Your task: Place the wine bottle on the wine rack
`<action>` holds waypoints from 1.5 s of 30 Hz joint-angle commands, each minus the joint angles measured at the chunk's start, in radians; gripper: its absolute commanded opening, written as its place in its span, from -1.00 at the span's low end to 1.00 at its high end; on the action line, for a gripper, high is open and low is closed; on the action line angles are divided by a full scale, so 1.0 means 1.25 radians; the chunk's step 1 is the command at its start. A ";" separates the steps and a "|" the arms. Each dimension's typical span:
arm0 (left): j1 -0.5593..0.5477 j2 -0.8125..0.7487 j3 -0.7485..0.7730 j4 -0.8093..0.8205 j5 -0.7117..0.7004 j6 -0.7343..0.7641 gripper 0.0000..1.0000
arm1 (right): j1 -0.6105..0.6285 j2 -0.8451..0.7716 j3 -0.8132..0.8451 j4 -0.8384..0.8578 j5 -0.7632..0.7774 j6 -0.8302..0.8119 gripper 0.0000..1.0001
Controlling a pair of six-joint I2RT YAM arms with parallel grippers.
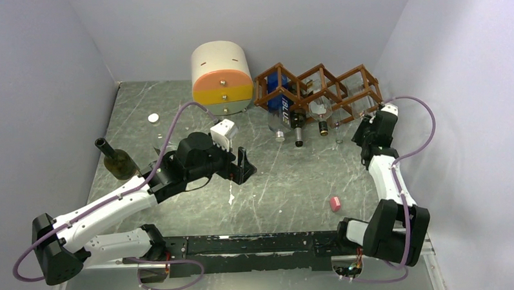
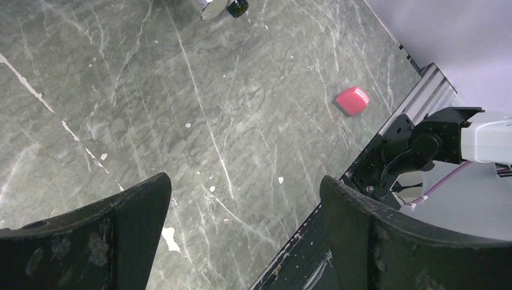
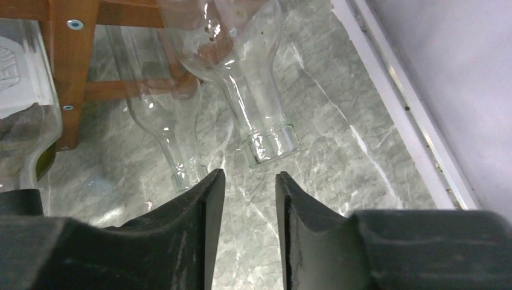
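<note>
Glass is making the bottle [image 1: 118, 164] a heavy, rigid, slick and breakable load, by my judgement. It is standing upright on the table's [image 1: 288, 182] left side, dark green, its mouth uncapped. The neck is looking narrow enough for the fingers but smooth and far from the weight, so the bottle could swing or slip. A hold low on the neck at the shoulder, or across the body if the jaws are opening wide enough, seems safer.

The left gripper [image 1: 245, 166] is gaping wide and carrying nothing; its wrist view is showing only bare table between the fingers [image 2: 130, 223], with a small pink thing [image 2: 352, 99] lying farther off. It is pointing rightward, away from the bottle, which is sitting well apart behind it, just beside the left forearm and out of that wrist camera's sight. The arm would be needing to turn back before any approach.

The right gripper [image 3: 249, 178] is hovering at the rack's [image 1: 317, 85] right end, its jaws nearly closed with a slim gap and nothing between them. A clear bottle's [image 3: 265, 139] mouth is lying just ahead of its tips, not touching them. The rack is standing at the table's far edge beside a cabinet [image 1: 221, 78], well apart from the green bottle, and is holding several bottles. I cannot tell which cell is free.
</note>
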 commanded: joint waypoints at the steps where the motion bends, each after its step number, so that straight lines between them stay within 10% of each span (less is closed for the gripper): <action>1: -0.004 -0.023 0.002 0.015 -0.010 0.002 0.94 | 0.002 0.040 0.025 0.033 -0.013 -0.004 -0.26; 15: -0.004 -0.025 0.005 0.006 -0.019 0.003 0.94 | 0.003 0.150 0.108 0.093 -0.008 -0.023 -0.38; 22: -0.004 -0.039 0.010 0.010 -0.077 -0.007 0.94 | 0.004 0.070 0.083 0.059 -0.006 0.046 0.08; 36: 0.020 -0.038 0.116 -0.095 -0.562 0.034 0.94 | 0.010 -0.101 0.254 -0.333 -0.073 0.183 0.23; 45: 0.229 -0.076 0.149 -0.203 -0.604 -0.036 0.94 | 0.012 -0.232 0.234 -0.318 -0.344 0.158 0.23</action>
